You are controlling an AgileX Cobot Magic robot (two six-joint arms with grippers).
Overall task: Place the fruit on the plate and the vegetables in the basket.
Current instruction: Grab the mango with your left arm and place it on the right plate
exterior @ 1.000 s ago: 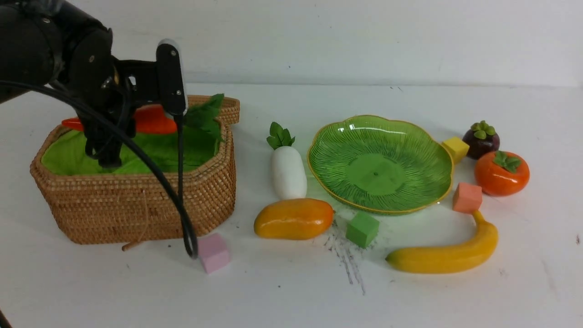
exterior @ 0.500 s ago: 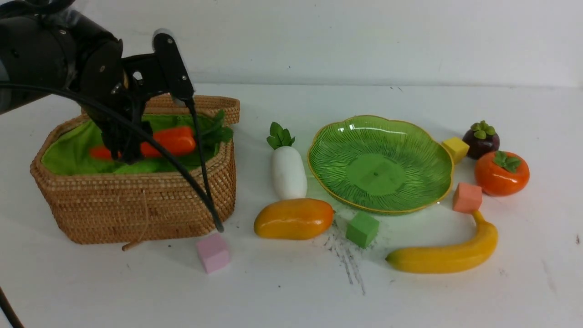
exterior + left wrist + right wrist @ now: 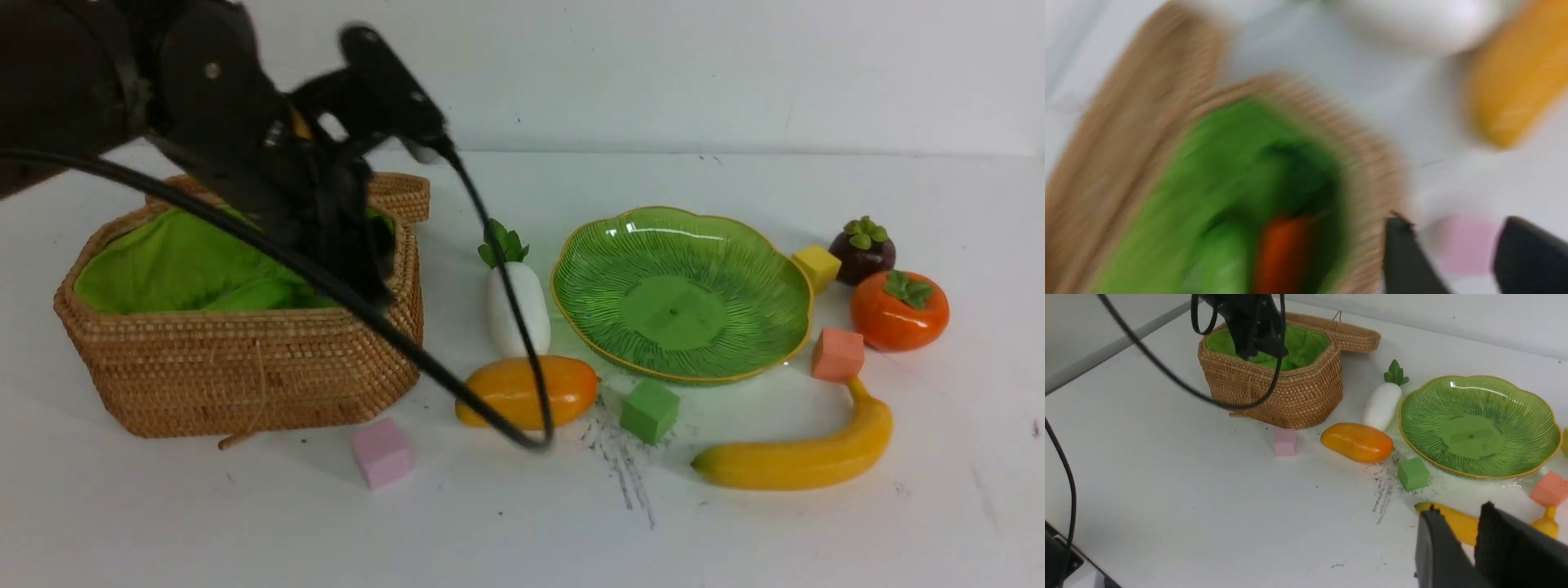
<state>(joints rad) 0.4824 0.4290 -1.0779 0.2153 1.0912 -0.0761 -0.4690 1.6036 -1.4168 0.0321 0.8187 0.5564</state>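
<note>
The brown woven basket point(image 3: 237, 367) with green lining stands at the left. An orange carrot point(image 3: 1282, 253) lies inside it, blurred in the left wrist view and hidden in the front view. My left gripper point(image 3: 363, 278) hangs over the basket's right end, open and empty point(image 3: 1455, 220). The white radish point(image 3: 518, 306) lies between the basket and the green plate point(image 3: 678, 245), which holds nothing. On the table lie the mango point(image 3: 563, 390), banana point(image 3: 796, 461), persimmon point(image 3: 898, 312) and mangosteen point(image 3: 861, 253). My right gripper point(image 3: 1459, 508) hovers high in front of the banana point(image 3: 1461, 526), slightly open and empty.
Foam cubes sit among the fruit: pink point(image 3: 381, 453) by the basket's front, green point(image 3: 649, 411) before the plate, salmon point(image 3: 837, 354) and yellow point(image 3: 816, 265) at the plate's right. The basket's lid point(image 3: 400, 196) lies open behind it. The left arm's black cable point(image 3: 457, 384) loops down across the mango.
The left gripper lowered the carrot into the basket and let it go. The arm has since swung right, over the basket's right end, with empty jaws.
</note>
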